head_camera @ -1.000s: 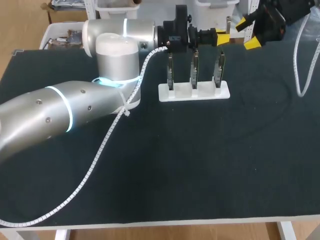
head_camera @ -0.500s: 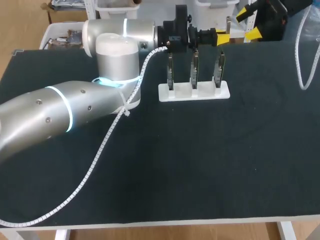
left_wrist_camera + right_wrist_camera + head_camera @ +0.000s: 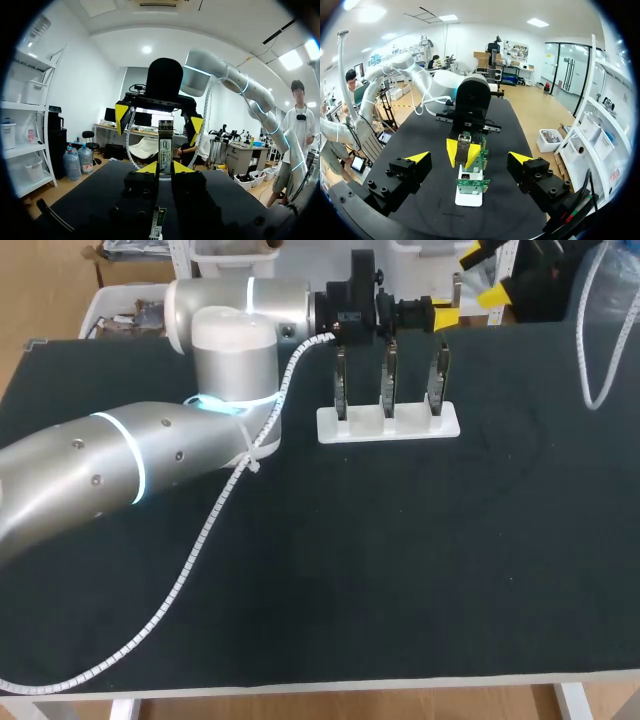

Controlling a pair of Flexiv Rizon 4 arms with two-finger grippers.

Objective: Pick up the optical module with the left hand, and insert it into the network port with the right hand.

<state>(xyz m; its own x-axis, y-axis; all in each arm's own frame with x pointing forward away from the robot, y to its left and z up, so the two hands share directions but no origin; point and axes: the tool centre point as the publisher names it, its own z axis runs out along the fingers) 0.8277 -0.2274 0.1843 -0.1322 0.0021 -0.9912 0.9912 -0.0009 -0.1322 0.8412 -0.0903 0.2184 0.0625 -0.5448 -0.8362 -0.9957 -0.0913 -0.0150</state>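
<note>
My left arm (image 3: 120, 455), filling the frame's left, is silver with small dark screws, glowing cyan joint rings and a white spiral-wrapped cable (image 3: 200, 540). My left pincer (image 3: 447, 318) and right pincer (image 3: 482, 274) are black, yellow-tipped.

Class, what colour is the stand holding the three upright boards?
White. The stand shows best in the head view.

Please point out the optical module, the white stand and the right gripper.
optical module (image 3: 165, 142), left wrist view, middle of its body.
white stand (image 3: 405, 430), head view, front edge of its base.
right gripper (image 3: 486, 274), head view, midway between its yellow tips.
</note>
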